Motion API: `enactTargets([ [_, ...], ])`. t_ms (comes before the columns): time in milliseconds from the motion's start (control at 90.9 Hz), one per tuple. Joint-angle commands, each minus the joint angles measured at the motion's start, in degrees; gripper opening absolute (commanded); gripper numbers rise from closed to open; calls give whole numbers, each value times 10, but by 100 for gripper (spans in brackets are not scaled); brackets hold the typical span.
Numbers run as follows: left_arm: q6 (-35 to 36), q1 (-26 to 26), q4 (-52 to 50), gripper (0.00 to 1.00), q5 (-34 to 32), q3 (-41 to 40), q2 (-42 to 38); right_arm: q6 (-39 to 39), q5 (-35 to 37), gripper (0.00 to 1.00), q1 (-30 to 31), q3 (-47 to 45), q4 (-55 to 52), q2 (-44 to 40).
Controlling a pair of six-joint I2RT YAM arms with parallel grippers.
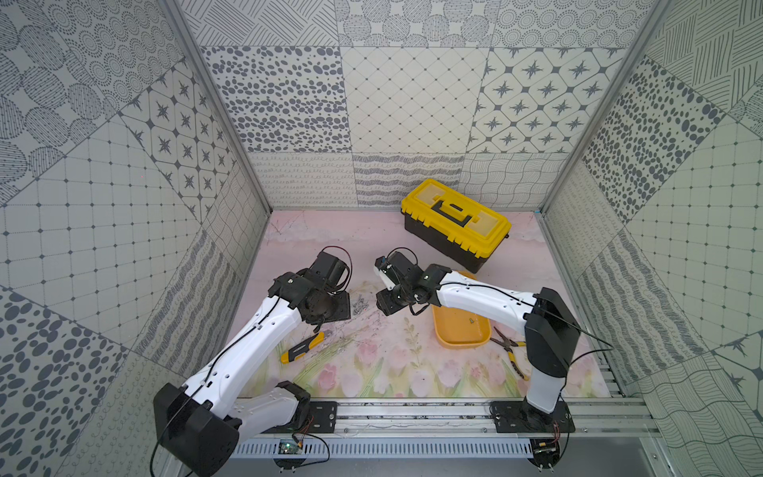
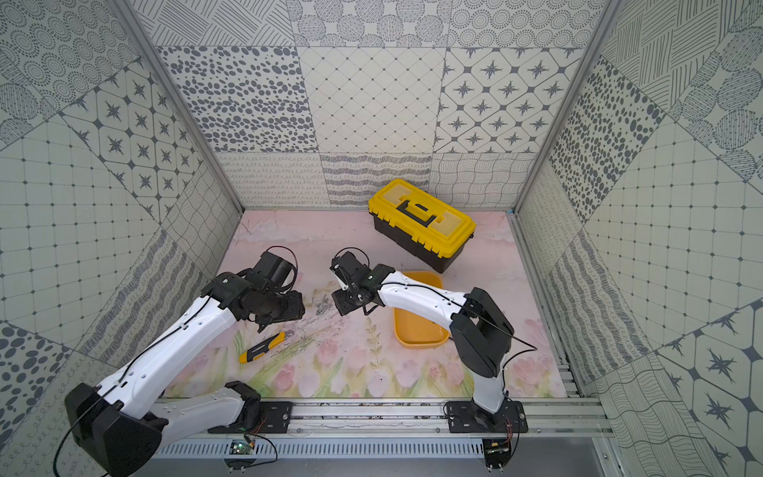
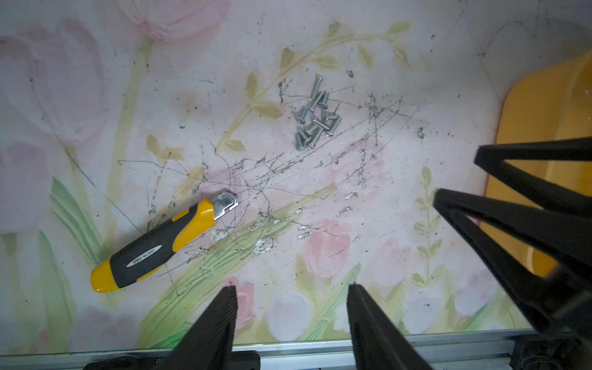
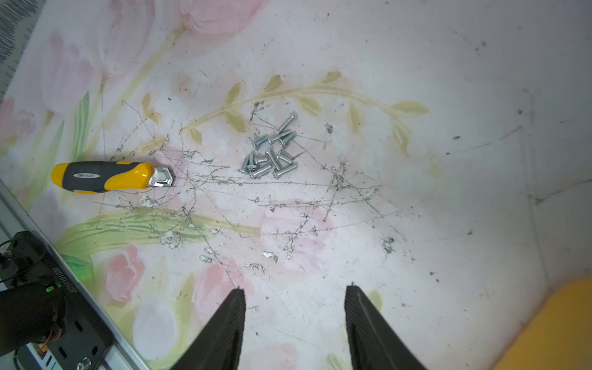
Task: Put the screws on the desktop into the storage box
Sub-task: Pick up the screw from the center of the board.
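One label is legible: "deli No.2047" on the yellow-black utility knife [image 3: 160, 246]. The storage box [image 1: 458, 345] holds one small screw-like item [image 1: 470, 320]; the toolbox [image 1: 454, 219] lid is closed. About a dozen screws [image 4: 272, 157] lie heaped on the scratched tulip-print desktop [image 1: 309, 239], between both grippers. On the left gripper [image 3: 291, 288] and right gripper [image 4: 294, 288] the jaws stand apart, empty. Patterned grey-white panels enclose the cell.
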Motion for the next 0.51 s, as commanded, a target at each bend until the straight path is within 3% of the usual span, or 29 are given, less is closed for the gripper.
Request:
enactTargets([
  [0, -9, 6, 12, 62, -91, -16, -49, 12, 6, 51, 9, 59, -34, 53],
  [209, -24, 12, 4, 66, -162, -16, -99, 71, 26, 48, 23, 141, -47, 142],
  [495, -20, 30, 16, 67, -134, -20, -108, 103, 44, 39, 26, 210, -72, 205],
])
